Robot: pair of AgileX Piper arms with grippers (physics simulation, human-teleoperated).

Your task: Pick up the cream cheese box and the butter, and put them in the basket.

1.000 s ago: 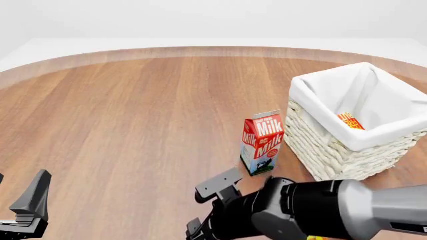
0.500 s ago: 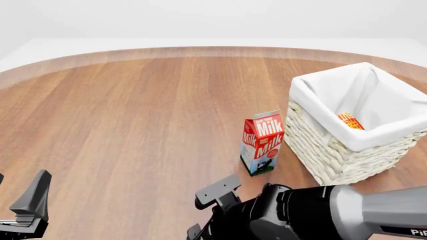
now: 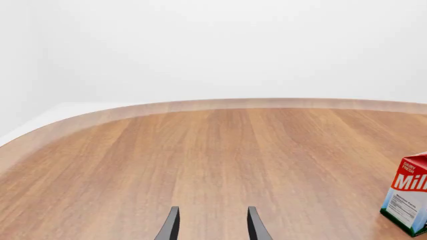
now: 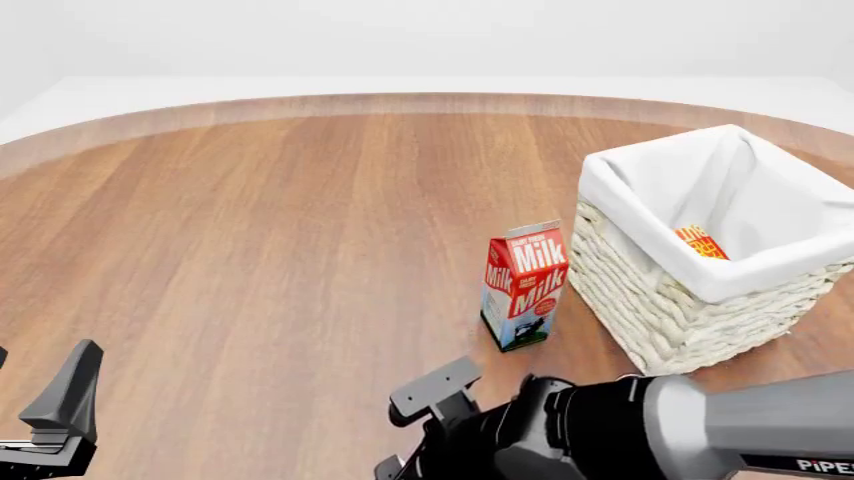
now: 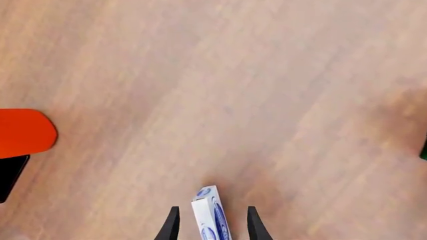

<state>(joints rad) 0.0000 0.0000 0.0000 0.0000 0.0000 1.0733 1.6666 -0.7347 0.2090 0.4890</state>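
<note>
A: Bare wooden table (image 4: 267, 250), white backdrop. My right gripper (image 5: 210, 227) sits spread around the cream cheese box (image 5: 211, 215), which stands on edge.

B: Light, stiff carton; I'd pinch its broad faces. Left gripper (image 3: 210, 225) hangs open, empty.

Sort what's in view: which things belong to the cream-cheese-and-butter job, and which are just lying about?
Job: cream cheese box, between the fingers of the open right tool; basket.
Lying about: milk carton.
Can't sort: orange-and-red pack inside the basket, identity unclear.
</note>
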